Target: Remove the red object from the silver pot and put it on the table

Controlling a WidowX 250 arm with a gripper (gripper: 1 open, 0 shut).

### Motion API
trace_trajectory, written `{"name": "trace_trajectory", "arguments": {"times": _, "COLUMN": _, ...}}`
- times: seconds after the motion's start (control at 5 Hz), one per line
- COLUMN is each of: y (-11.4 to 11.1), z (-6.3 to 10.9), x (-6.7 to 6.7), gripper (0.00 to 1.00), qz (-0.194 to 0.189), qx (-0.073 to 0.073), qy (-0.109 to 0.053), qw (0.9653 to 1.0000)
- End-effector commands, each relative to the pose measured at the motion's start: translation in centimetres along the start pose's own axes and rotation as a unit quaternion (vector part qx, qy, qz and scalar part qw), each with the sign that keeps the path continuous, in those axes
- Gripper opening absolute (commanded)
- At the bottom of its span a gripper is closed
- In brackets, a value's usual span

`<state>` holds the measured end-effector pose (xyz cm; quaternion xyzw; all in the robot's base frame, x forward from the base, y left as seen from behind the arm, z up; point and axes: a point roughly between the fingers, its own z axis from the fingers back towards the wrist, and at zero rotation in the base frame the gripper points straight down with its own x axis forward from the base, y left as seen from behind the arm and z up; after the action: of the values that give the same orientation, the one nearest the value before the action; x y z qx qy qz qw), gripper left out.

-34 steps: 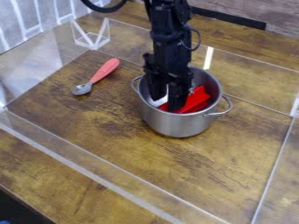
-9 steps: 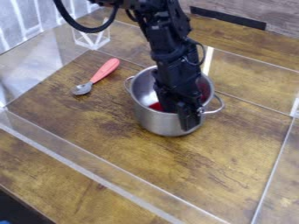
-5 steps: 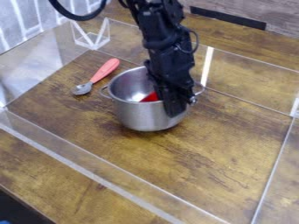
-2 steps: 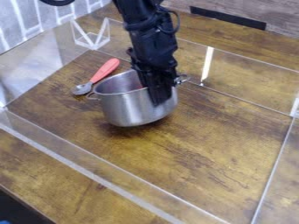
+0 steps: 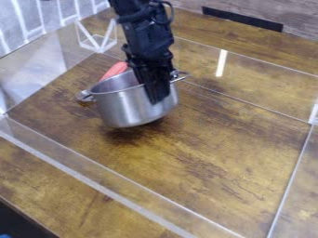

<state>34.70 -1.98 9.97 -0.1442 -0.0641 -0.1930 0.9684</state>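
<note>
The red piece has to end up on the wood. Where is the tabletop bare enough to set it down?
Bare wood lies right of and in front of the silver pot, out to the acrylic walls. It is crowded at the back left: pot, gripper at its rim, and spoon sit close together.

Dark, worn wood-plank worktop (image 5: pixel 236 139). Clear acrylic walls (image 5: pixel 74 177) edge it, catching pale glare. A white wire stand (image 5: pixel 97 37) sits beyond.

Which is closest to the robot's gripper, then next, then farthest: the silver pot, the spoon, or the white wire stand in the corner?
1. Silver pot: the gripper is at its rim.
2. Spoon: just behind the pot, left.
3. White wire stand: far back corner.
</note>
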Motion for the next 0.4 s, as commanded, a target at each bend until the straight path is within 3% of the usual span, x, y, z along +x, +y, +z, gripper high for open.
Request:
{"name": "trace_trajectory", "arguments": {"times": 0.0, "y": 0.43, "z": 4.28, "x": 0.99, "gripper": 0.00, "qz": -0.012, "qx": 0.019, "qy": -0.062, "qw": 0.9978}}
{"name": "trace_trajectory", "arguments": {"times": 0.2, "y": 0.78, "z": 4.31, "x": 0.97, "gripper": 0.00, "qz": -0.010, "qx": 0.006, "qy": -0.060, "qw": 0.9981}}
